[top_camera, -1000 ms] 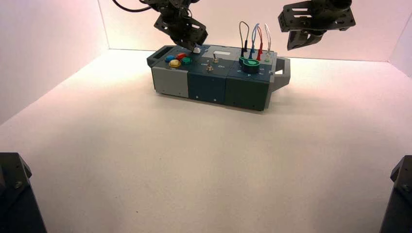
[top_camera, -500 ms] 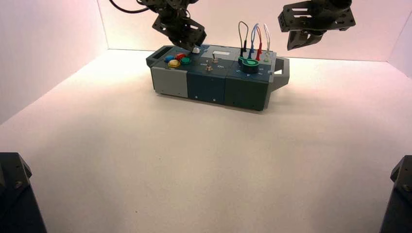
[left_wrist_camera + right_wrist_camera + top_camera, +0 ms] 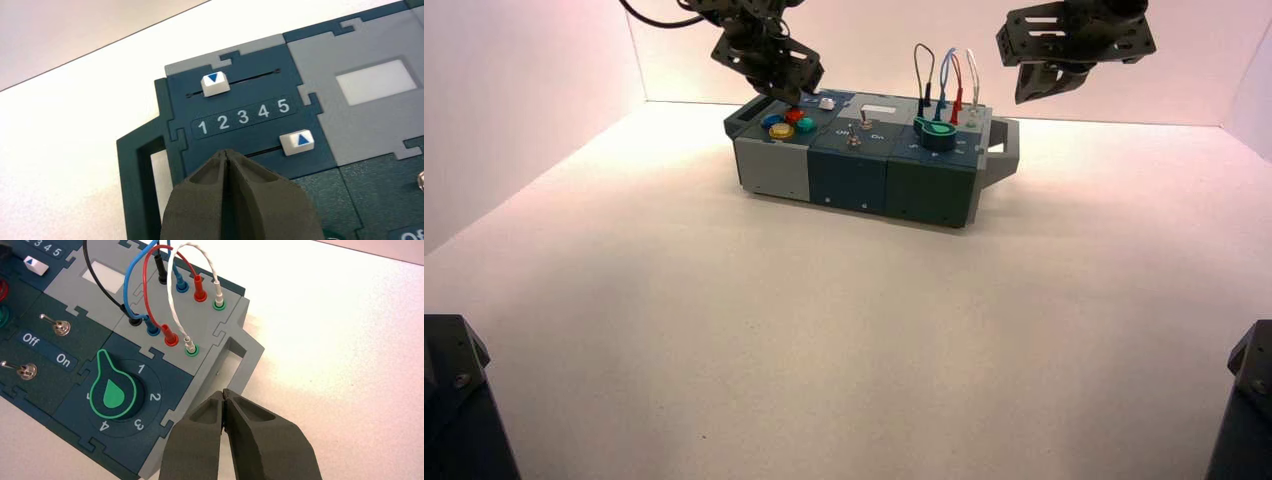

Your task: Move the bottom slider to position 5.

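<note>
Nearest the high camera on the box, four round coloured push buttons [image 3: 794,117] sit at its left. Above their corner hovers the left black gripper [image 3: 226,152], fingertips together. Beyond lie two white squarish slider knobs: the bottom slider's [image 3: 297,142] by the 5, the other [image 3: 215,84] near 1. The right black gripper [image 3: 224,391], tips closed, waits beyond the box's right end.

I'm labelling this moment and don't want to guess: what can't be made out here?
- Lower slot's low-number end, left wrist view: hidden behind the left gripper; the bottom slider itself shows.
- Coloured buttons, left wrist view: almost wholly hidden by that gripper.
- "Off" label, left wrist view: cut by the picture's edge.
- Digit beside the green knob, right wrist view: mostly covered by the knob.
</note>
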Robot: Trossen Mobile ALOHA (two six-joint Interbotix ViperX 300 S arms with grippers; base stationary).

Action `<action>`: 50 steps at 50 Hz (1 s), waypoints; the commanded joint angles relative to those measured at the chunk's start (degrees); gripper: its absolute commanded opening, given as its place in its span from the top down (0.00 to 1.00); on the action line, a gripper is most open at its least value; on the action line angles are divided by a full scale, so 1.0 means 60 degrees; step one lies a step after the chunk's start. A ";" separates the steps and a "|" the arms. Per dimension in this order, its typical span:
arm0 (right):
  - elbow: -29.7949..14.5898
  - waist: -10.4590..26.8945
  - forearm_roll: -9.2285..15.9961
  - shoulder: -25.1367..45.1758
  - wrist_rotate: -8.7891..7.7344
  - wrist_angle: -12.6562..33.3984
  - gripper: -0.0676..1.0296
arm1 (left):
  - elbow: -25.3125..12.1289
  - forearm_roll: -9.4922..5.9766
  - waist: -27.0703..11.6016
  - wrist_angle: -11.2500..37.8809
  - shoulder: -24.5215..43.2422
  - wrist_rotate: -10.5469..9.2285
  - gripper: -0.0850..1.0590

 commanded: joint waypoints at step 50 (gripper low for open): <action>-0.0278 0.0000 0.0029 -0.0044 0.0015 -0.0044 0.96 | 0.2021 -0.0044 0.0352 -0.1157 -0.3076 -0.0117 0.95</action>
